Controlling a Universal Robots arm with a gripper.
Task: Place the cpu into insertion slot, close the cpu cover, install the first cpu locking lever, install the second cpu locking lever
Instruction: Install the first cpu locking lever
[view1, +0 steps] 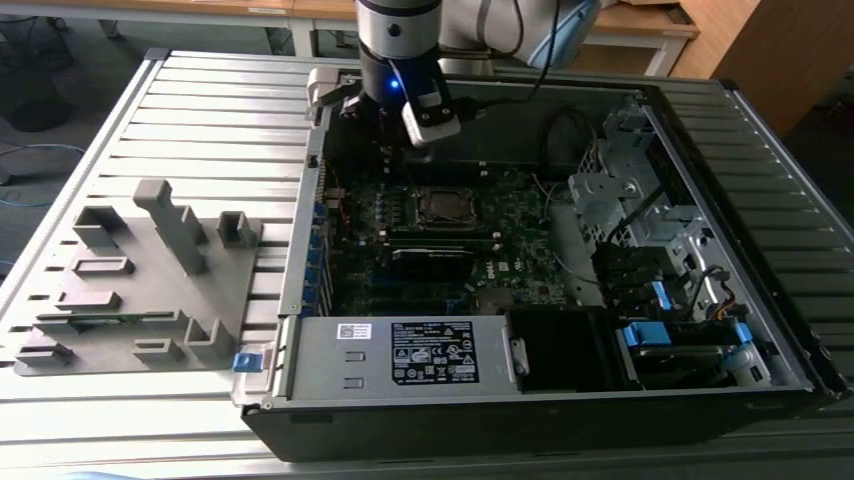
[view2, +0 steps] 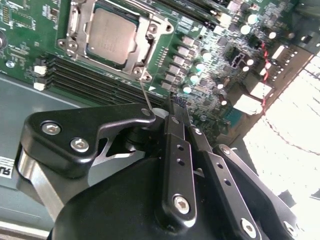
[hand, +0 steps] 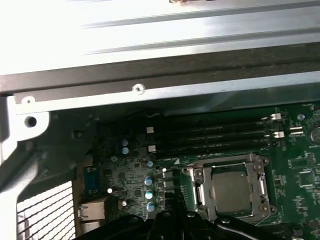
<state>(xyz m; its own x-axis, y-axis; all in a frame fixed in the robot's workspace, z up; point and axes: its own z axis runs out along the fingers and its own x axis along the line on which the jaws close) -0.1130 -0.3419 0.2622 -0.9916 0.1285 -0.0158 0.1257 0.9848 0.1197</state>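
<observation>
The cpu (view2: 111, 36) lies flat in the insertion slot (view2: 70, 46) on the green motherboard, its dull silver top showing. The cpu cover (view2: 146, 40) is down around it as a silvery frame; both also appear in the first wrist view, cpu (hand: 232, 192) and cover (hand: 227, 163). A thin wire locking lever (view2: 145, 94) rises from the socket's corner and runs close beside my black fingers (view2: 176, 150). My gripper (view2: 179, 106) hovers off the socket's side, jaws together with nothing seen between them. In the exterior view the gripper (view1: 398, 150) hangs above the board, behind the cpu (view1: 441, 207).
The open computer case (view1: 307, 200) walls in the board. Long black memory slots (view2: 90, 82) run beside the socket. A labelled power supply (view1: 400, 352) sits at the front and a drive cage (view1: 641, 210) at the exterior view's right. A grey fixture (view1: 147, 270) stands outside.
</observation>
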